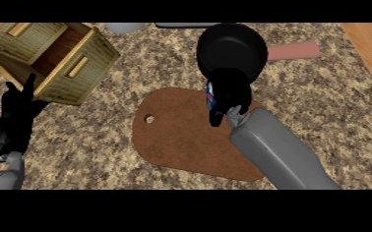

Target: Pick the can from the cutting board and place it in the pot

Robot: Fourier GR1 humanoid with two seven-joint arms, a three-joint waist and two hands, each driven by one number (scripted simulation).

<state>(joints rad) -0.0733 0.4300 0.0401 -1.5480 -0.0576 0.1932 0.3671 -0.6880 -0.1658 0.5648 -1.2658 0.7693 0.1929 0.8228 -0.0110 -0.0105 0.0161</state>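
A brown cutting board (181, 137) with a small hole lies in the middle of the counter. My right hand (231, 94) is curled round the can (210, 98), of which only a blue, white and red sliver shows at the hand's left side, over the board's far right corner. Just beyond it sits the black pot (231, 49) with a pinkish handle (294, 51) pointing right. My left hand (17, 113) rests open at the left edge, fingers up.
A wooden box-like drawer unit (58, 59) lies tilted at the far left, near my left hand. A pale grey round object (125, 27) and a dark flat thing (181, 25) sit at the far edge. A wooden surface (359, 42) shows at the far right.
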